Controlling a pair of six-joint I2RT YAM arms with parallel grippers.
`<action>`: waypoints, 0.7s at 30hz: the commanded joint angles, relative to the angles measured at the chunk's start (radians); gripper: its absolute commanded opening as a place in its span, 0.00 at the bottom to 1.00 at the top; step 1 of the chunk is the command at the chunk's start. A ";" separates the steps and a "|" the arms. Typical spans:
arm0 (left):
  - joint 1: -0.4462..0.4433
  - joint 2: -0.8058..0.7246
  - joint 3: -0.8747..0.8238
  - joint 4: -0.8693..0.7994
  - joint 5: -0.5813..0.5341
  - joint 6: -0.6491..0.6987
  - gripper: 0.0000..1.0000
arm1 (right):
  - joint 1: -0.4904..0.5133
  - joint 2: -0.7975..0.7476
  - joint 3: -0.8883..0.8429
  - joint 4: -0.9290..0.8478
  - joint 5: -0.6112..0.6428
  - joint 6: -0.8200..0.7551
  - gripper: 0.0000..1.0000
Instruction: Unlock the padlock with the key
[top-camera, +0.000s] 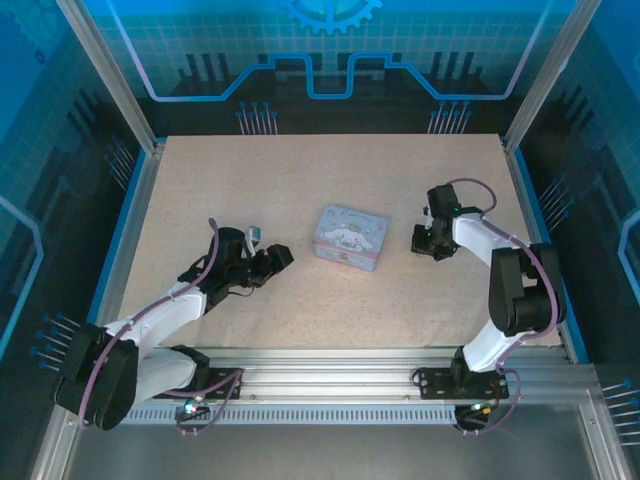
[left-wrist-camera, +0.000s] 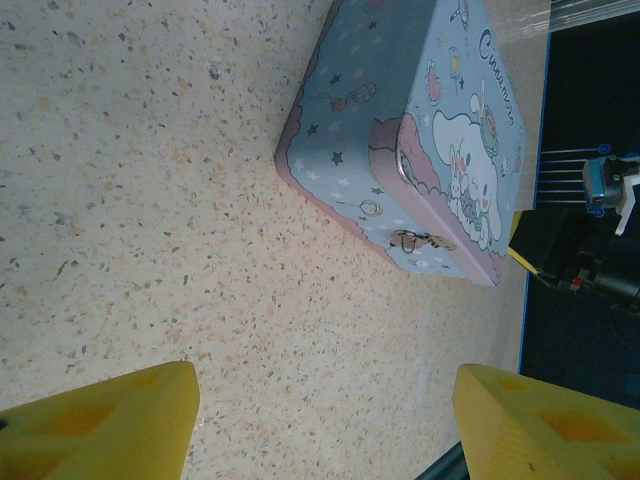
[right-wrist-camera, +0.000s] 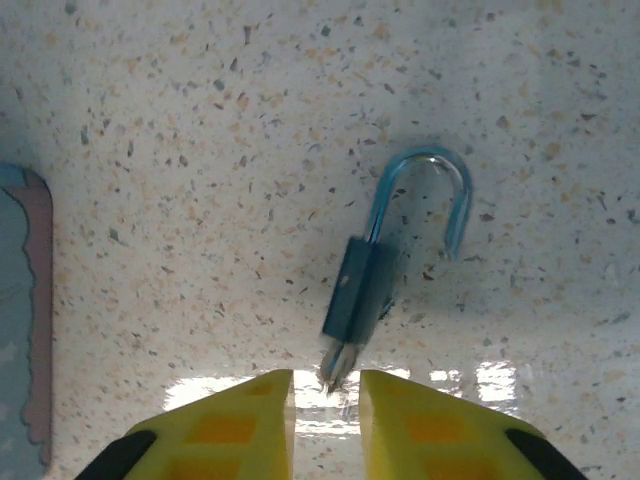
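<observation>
I hold the right pincer (right-wrist-camera: 325, 400) low over the bench (right-wrist-camera: 200, 120), just right of the pale blue Cinnamoroll tin (left-wrist-camera: 400, 130). It is narrowed around the key (right-wrist-camera: 337, 367) that juts from the padlock (right-wrist-camera: 358, 295) base. The pads do not bite. One end of the shackle (right-wrist-camera: 430, 165) hangs free, so I judge the lock sprung. The left pincer (left-wrist-camera: 320, 430) gapes wide, left of the tin, probably to leave room.

One tin (top-camera: 351, 237), one padlock (right-wrist-camera: 360, 290), and apparently one key (right-wrist-camera: 337, 362).
</observation>
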 joint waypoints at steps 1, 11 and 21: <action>-0.003 -0.010 -0.013 0.022 0.010 -0.010 0.70 | -0.012 -0.076 -0.013 -0.003 0.008 0.008 0.34; -0.001 -0.015 0.047 -0.074 -0.078 0.060 0.79 | -0.006 -0.262 -0.085 0.013 0.055 -0.019 1.00; 0.007 -0.028 0.230 -0.323 -0.443 0.278 0.99 | 0.029 -0.384 -0.096 0.147 0.138 -0.061 1.00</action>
